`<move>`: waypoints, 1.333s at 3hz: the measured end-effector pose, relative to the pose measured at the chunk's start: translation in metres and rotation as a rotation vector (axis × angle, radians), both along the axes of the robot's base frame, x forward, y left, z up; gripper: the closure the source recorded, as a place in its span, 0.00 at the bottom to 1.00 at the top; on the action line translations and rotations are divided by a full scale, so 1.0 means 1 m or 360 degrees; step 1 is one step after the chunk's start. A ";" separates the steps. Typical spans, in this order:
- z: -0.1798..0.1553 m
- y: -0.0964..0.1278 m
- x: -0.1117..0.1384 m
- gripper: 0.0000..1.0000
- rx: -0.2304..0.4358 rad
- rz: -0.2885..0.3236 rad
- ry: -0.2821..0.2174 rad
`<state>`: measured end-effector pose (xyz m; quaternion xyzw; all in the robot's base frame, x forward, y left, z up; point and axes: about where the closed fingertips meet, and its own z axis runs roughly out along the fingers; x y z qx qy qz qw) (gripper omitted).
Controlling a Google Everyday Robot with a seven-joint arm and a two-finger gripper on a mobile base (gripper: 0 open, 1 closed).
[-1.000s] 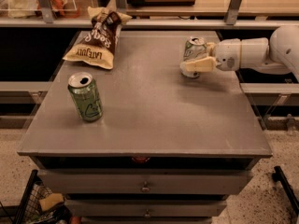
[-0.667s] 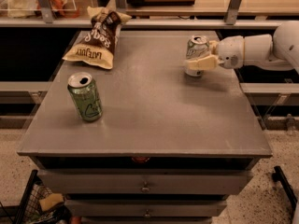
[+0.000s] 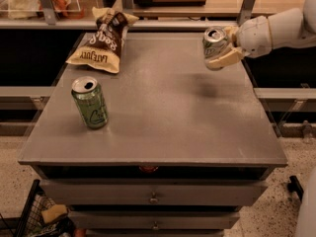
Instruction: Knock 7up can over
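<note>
The 7up can (image 3: 213,44), pale silver with green markings and an open silver top, sits between the cream fingers of my gripper (image 3: 220,47) at the table's far right. The gripper is shut on the can and holds it slightly tilted above the grey tabletop (image 3: 168,117), with a faint shadow on the surface below it. My white arm (image 3: 276,31) reaches in from the right edge.
An all-green can (image 3: 90,103) stands upright at the front left. A brown and yellow chip bag (image 3: 103,42) lies at the back left. Shelving with rails runs behind the table. Drawers sit under the front edge, and a wire basket (image 3: 34,216) stands low left.
The gripper has risen and drifted a little to the right with the 7up can in it, so the can is now off the tabletop. The green can and bag have not moved.
</note>
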<state>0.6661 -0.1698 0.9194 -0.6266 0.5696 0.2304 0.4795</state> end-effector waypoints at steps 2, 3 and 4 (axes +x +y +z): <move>0.028 0.024 -0.054 1.00 -0.0688 0.0418 -0.0493; 0.029 0.045 -0.086 1.00 -0.1077 0.0662 -0.0750; -0.006 0.058 -0.114 1.00 -0.1419 0.0958 -0.0826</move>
